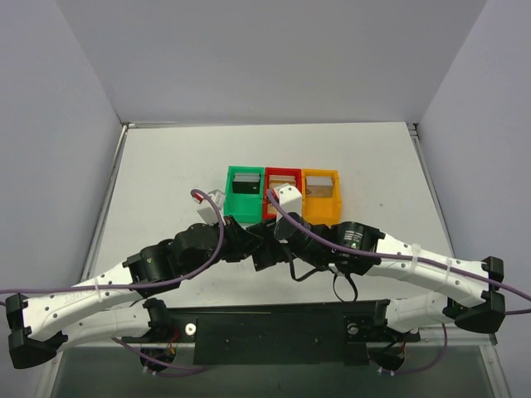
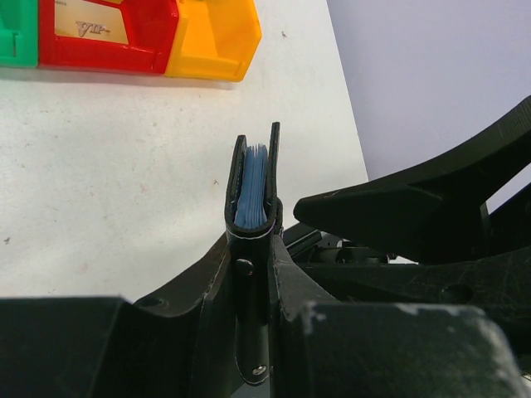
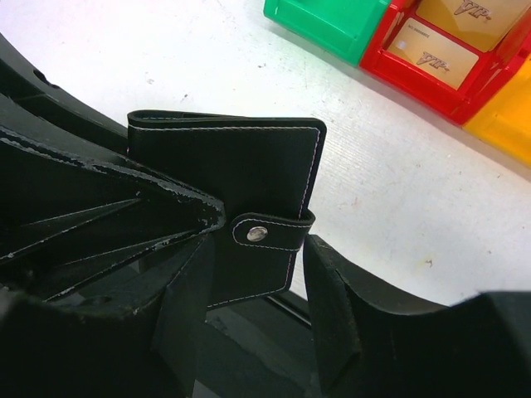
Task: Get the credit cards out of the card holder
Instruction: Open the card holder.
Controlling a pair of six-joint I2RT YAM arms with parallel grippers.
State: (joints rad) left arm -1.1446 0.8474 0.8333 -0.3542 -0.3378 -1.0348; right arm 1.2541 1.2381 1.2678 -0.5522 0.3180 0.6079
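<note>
The left fingers [image 2: 211, 290] are clenched on the card holder [image 3: 224, 174], which is held upright on its edge above the counter [image 2: 124, 166], well short of the bins. In the left wrist view the holder is seen edge-on. Its two black covers are slightly parted at the top, and blue inner pockets [image 2: 251, 191] are exposed between them.

The right fingers [image 3: 332, 307] are spread apart at 3 o'clock of the holder. The holder's lower corner and the end of its snap tab [image 3: 270, 235] are framed between them. Whether either finger touches the leather cannot be told. The tab is seen wrapped around the free edge, with its metal stud fastened.

In the top view both arms are seen meeting at the middle of the counter. A row of three bins is set at 12 o'clock from them: green [image 2: 17, 33], red [image 2: 158, 25] and orange [image 2: 216, 41], side by side and touching. A pale card [image 2: 91, 29] with script lettering lies in the red bin.
</note>
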